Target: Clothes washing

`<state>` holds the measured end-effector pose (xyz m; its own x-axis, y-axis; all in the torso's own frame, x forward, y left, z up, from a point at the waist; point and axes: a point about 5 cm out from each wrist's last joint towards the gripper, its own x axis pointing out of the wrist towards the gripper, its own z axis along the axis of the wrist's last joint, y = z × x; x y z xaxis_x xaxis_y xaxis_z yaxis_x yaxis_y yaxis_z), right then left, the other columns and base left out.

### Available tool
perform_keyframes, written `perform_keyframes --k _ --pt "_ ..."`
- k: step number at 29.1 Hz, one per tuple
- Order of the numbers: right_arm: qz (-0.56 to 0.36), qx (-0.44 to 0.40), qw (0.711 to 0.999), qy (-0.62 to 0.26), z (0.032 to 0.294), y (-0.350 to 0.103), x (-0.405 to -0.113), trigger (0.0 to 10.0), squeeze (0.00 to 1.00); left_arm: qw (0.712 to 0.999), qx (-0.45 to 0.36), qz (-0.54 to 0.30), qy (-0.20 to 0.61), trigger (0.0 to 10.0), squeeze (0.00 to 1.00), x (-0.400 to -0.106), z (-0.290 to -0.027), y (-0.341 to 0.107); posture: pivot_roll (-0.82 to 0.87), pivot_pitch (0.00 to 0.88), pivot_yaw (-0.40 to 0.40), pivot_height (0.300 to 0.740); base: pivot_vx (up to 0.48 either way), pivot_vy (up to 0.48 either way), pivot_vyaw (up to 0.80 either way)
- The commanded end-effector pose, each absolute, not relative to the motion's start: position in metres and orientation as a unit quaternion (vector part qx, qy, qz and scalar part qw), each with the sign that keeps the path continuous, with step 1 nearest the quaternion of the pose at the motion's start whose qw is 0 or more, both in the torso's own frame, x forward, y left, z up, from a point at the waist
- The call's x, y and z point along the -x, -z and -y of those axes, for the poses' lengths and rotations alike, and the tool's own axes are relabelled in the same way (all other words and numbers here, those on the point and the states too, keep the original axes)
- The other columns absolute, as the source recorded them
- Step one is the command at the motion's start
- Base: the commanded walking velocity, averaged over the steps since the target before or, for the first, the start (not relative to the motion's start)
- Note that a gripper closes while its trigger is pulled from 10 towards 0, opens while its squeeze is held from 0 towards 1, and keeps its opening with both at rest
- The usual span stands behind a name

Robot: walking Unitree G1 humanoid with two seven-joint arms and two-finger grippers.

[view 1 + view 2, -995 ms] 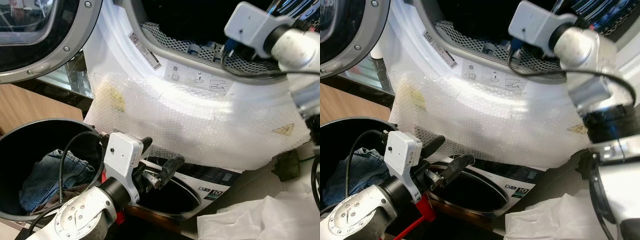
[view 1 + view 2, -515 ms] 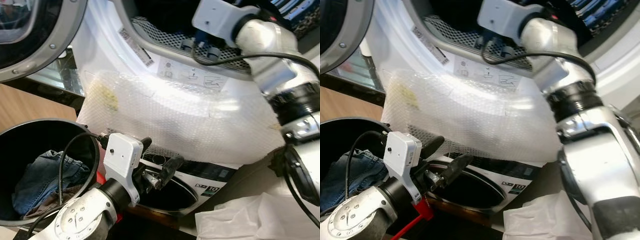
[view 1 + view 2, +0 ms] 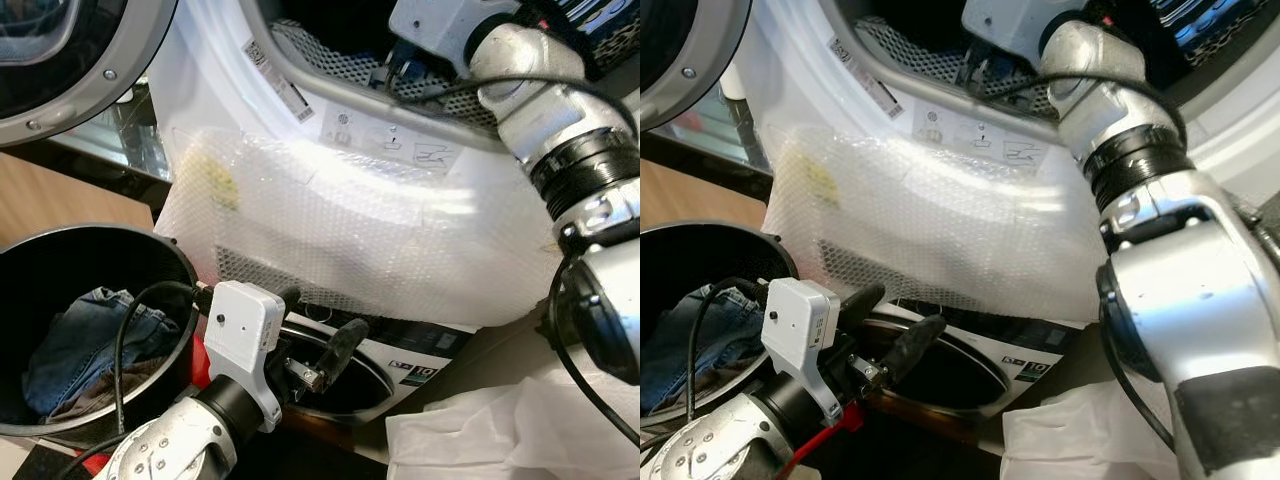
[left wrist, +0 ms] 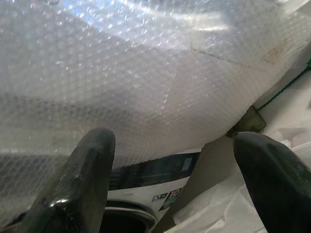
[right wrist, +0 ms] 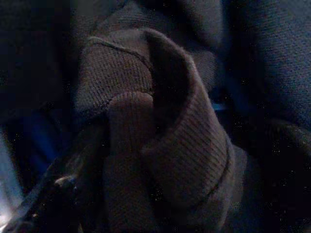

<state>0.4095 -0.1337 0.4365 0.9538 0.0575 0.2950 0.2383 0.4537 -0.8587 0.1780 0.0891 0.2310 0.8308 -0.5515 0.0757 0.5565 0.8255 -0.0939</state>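
A white washing machine (image 3: pixel 400 215) stands in front of me, its front covered in bubble wrap (image 3: pixel 330 230) and its drum opening (image 3: pixel 340 25) dark at the top. My right arm (image 3: pixel 520 70) reaches into that opening, and its hand end is hidden inside. A brown ribbed garment (image 5: pixel 160 145) lies folded very close in the dark right wrist view. My left gripper (image 3: pixel 318 322) hangs open and empty low in front of the machine, beside a black laundry basket (image 3: pixel 165 262). Blue jeans (image 3: pixel 85 335) lie in the basket over a brownish cloth (image 3: pixel 130 380).
The machine's round door (image 3: pixel 90 70) stands swung open at the upper left. A dark round opening with a printed "10" label (image 3: pixel 425 372) sits below the bubble wrap. White plastic sheeting (image 3: pixel 510 430) lies on the floor at the lower right. A wooden panel (image 3: pixel 60 200) is on the left.
My right arm has pushed further left and deeper into the drum opening. The view has shifted with the head. My left gripper has sunk slightly and stays open.
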Motion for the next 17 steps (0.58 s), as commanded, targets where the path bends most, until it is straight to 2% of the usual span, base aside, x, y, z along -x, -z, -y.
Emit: perform_keyframes --k 1,3,6,10,13,17 --pt "0.163 0.459 0.869 0.087 0.148 -0.463 -0.4 10.0 0.0 0.95 0.07 0.022 0.302 10.0 0.0 -0.17 -0.084 -0.232 0.04 0.285 -0.29 0.74 0.0 0.0 0.0" --pt "0.18 0.449 0.869 0.102 0.148 -0.475 -0.396 10.0 0.0 0.951 0.074 0.019 0.299 10.0 0.0 -0.17 -0.084 -0.23 0.04 0.293 -0.294 0.74 0.0 0.0 0.0" --pt "0.193 0.475 0.85 0.121 0.142 -0.48 -0.393 10.0 0.0 0.951 0.079 0.017 0.298 10.0 0.0 -0.169 -0.083 -0.23 0.04 0.3 -0.294 0.74 0.0 0.0 0.0" --pt "0.215 0.479 0.841 0.131 0.123 -0.482 -0.392 10.0 0.0 0.951 0.084 0.014 0.296 10.0 0.0 -0.169 -0.082 -0.23 0.03 0.317 -0.294 0.74 0.0 0.0 0.0" --pt "0.242 0.439 0.847 0.178 0.125 -0.489 -0.389 10.0 0.0 0.952 0.089 0.008 0.293 10.0 0.0 -0.167 -0.082 -0.228 0.04 0.326 -0.301 0.74 0.0 0.0 0.0" --pt "0.253 0.419 0.849 0.199 0.127 -0.492 -0.386 10.0 0.0 0.952 0.09 0.007 0.292 10.0 0.0 -0.167 -0.082 -0.227 0.05 0.327 -0.3 0.74 0.0 0.0 0.0"
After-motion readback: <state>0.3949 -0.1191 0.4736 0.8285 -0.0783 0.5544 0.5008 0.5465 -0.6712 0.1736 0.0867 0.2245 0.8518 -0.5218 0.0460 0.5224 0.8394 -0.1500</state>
